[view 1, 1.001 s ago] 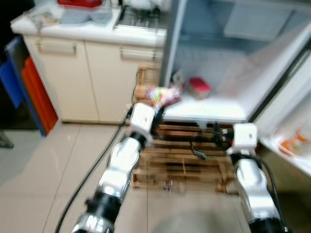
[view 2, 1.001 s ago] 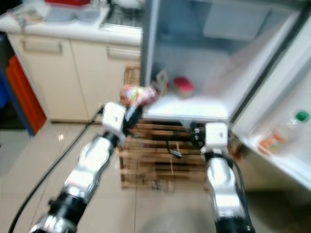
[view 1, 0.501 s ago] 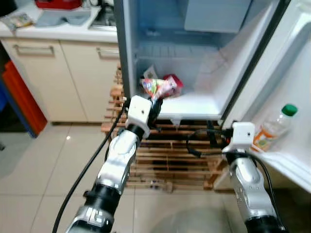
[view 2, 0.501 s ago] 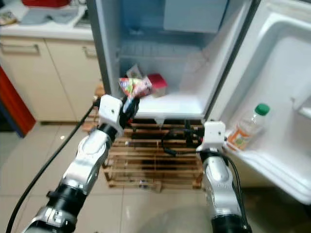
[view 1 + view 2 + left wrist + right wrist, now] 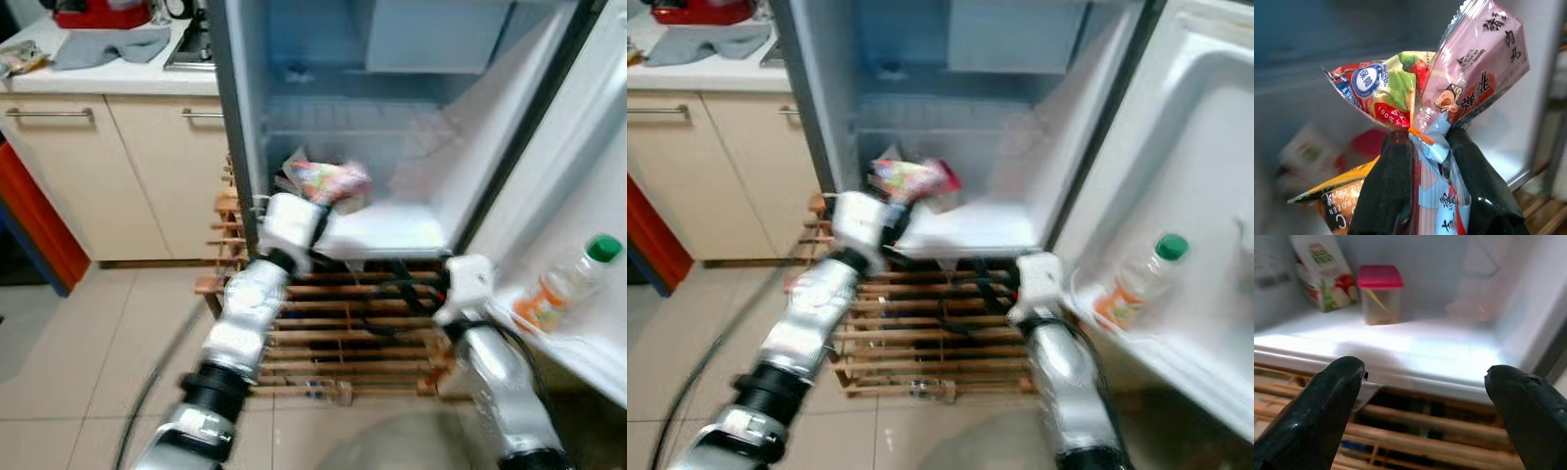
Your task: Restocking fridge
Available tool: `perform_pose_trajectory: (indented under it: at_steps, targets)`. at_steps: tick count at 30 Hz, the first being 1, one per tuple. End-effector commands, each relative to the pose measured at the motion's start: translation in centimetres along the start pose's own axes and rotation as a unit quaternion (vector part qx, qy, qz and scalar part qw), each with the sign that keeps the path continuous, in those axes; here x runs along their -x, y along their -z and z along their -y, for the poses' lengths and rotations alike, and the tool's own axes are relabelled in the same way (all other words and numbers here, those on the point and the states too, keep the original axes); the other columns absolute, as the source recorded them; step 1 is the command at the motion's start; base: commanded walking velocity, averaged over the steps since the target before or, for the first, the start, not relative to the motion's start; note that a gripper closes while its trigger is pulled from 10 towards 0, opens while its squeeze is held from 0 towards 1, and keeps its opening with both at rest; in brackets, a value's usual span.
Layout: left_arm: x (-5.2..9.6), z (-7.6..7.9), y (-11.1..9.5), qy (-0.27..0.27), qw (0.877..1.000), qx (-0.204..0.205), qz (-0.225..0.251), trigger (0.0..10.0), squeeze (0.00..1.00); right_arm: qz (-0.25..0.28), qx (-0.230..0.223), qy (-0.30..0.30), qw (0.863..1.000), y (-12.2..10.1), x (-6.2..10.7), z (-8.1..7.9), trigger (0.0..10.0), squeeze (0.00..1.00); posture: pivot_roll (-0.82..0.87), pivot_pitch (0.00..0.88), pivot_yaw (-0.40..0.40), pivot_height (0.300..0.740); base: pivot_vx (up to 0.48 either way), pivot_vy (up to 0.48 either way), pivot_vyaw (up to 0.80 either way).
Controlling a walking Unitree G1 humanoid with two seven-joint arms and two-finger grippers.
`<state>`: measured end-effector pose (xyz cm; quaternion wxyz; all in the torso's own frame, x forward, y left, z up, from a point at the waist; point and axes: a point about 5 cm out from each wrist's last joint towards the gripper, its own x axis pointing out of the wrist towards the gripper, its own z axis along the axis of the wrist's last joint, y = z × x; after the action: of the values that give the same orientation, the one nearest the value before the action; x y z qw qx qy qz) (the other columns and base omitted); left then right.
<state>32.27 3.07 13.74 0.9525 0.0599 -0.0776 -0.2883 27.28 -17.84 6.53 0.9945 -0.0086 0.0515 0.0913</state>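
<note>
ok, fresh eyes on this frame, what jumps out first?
The colourful snack packets pinched in the left gripper, held up at the mouth of the open fridge. Next, the bottle with a green cap standing in the door shelf on the right, and the right gripper, open, low before the bottom shelf where a pink-lidded container sits.

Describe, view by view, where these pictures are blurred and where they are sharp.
Left eye view: motion blur smears the left gripper and its snack packets; the cupboards stay fairly crisp. Right eye view: the same smear, the bottle soft too. Left wrist view: the packets sharp, the fridge interior behind them blurred. Right wrist view: the right gripper close and soft-edged, the pink-lidded tub hazy.
</note>
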Motion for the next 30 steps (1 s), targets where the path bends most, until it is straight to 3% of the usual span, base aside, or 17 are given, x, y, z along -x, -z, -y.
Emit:
perform_pose_trajectory:
  at_steps: [1,7,20,25,30]
  targets:
    - [-0.2,-1.4,-0.8,-0.017,1.000,-0.009,0.015,10.0,0.00,0.019,-0.007,-0.023,1.000,-1.1,-0.7,-1.3,10.0,1.00,-0.12,0.000,-0.021,0.740,0.461,0.000,0.00]
    - [-0.7,-1.7,-1.6,-0.033,0.999,0.017,0.035,10.0,0.00,0.018,-0.006,-0.032,0.999,-1.1,-0.6,-1.5,10.0,1.00,-0.13,0.000,-0.020,0.740,0.461,0.000,0.00]
    - [-1.3,-2.7,-3.0,-0.061,0.997,0.004,0.052,10.0,0.00,0.023,-0.004,-0.054,0.998,-1.7,-0.4,-1.8,10.0,1.00,-0.13,0.000,-0.024,0.740,0.000,0.000,0.00]
    - [-2.7,-3.6,-3.8,-0.063,0.997,-0.031,0.045,10.0,0.00,0.032,-0.012,-0.065,0.997,-2.6,-0.7,-2.1,10.0,1.00,-0.15,0.000,-0.023,0.740,0.000,0.000,0.00]
    - [-4.8,-5.5,-4.8,-0.081,0.996,-0.030,0.024,10.0,0.00,0.059,0.000,-0.102,0.993,-4.9,-1.0,-3.2,10.0,1.00,-0.22,0.000,-0.037,0.740,0.000,0.000,0.00]
